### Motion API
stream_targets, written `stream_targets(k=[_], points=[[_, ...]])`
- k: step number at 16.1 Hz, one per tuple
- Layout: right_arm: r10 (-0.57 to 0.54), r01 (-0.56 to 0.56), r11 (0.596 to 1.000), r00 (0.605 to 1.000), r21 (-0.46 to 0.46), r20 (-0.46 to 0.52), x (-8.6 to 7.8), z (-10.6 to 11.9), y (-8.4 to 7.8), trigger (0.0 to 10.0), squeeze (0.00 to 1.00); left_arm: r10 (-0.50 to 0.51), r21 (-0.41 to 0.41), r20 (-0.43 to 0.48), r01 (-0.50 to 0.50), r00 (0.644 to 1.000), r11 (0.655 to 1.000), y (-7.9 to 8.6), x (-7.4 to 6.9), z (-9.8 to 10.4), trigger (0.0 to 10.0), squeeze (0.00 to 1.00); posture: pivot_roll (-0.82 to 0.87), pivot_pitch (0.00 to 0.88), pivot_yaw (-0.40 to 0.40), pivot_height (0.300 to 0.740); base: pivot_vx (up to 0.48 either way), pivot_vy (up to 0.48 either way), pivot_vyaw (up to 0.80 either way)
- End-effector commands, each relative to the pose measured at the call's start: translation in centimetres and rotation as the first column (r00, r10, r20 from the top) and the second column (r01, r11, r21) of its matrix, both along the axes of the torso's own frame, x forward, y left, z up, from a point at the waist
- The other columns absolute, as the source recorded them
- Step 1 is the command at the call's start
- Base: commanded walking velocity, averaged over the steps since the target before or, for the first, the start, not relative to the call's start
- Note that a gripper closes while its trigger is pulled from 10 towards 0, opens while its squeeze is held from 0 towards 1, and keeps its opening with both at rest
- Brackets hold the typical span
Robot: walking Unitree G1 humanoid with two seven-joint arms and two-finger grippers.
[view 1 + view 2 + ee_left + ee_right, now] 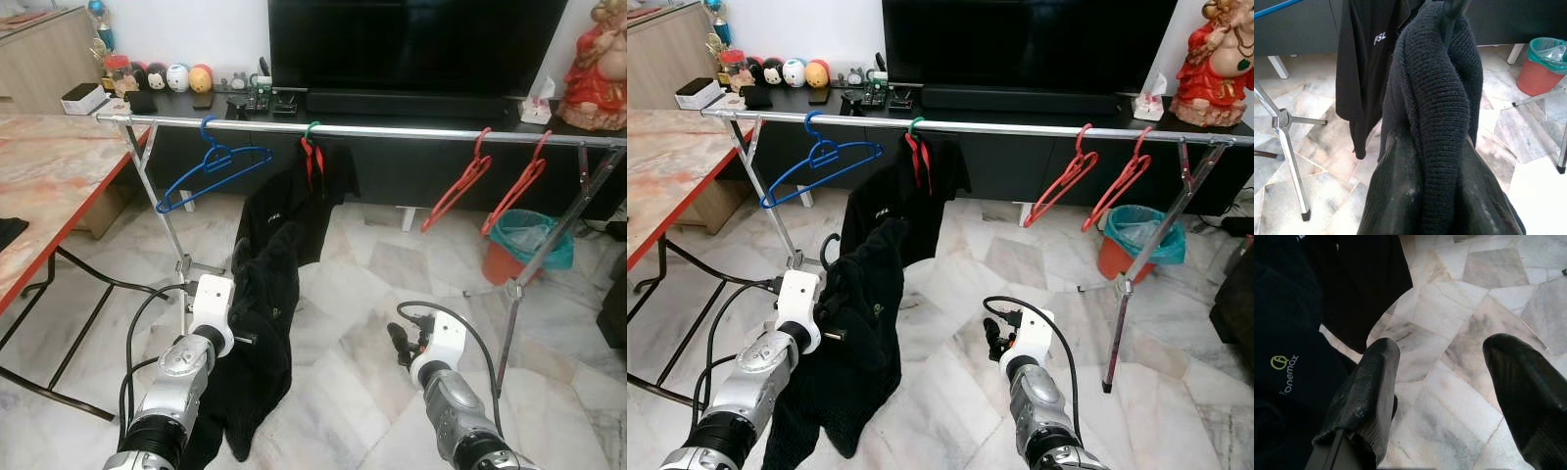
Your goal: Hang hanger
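- Marble tile floor, grey-white; black TV on a dark low cabinet at the back, pink marble-top table at robot's left, teal-lined orange bin at right.
- Metal clothes rail runs left-right across the room on folding legs.
- On rail, four hangers: one blue hanger tilted, one green-hooked hanger carrying a black shirt, two red hangers tilted side by side at right.
- Left gripper clamped on a black knit garment, fabric bunched between the fingers; dark hanger hook sticks up from the garment top.
- Garment hangs roughly vertical, long axis up-down, below the rail and not on it, just in front of the black shirt.
- Right gripper low over the floor, fingers spread apart, holding nothing, beside the garment.
- Figurines lined up on the cabinet; red statue at far right.
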State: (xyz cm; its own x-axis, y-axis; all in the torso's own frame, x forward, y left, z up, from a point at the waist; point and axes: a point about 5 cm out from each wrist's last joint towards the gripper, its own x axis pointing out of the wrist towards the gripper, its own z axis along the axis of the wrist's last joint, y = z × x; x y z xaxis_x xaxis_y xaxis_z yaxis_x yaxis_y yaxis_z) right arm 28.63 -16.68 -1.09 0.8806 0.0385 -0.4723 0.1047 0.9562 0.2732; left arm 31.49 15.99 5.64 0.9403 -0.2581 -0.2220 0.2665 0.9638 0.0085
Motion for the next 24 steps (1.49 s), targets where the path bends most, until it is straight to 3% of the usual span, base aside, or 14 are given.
stream_targets(k=[1,8,11,24], points=[[-0.003,0.003,1.0,1.0,0.0,-0.003,0.01,0.0,-0.05,10.0,0.0,0.0,-0.002,0.045,0.0,0.999,1.0,0.03,0.41,0.9,10.0,0.0,-0.06,0.0,0.007,0.719,0.0,0.0,0.0],[-0.002,0.002,1.0,1.0,0.001,-0.003,0.01,0.0,-0.03,10.0,0.0,0.002,-0.005,0.048,-0.002,0.999,1.0,0.04,0.4,0.9,10.0,0.0,-0.06,0.0,0.007,0.719,0.0,0.0,0.0],[0.016,-0.016,1.0,1.0,0.001,-0.014,-0.08,-0.17,0.53,10.0,0.0,-0.035,0.032,0.046,0.033,0.998,0.999,-0.27,0.34,0.79,10.0,0.0,-0.05,0.0,0.009,0.719,0.0,-0.401,0.0],[0.023,-0.023,1.0,1.0,-0.003,-0.019,-0.02,-0.14,0.52,10.0,0.0,-0.018,0.037,0.049,0.017,0.999,0.999,0.19,0.34,0.84,10.0,0.0,-0.05,0.0,0.004,0.719,0.0,-0.449,0.0]])
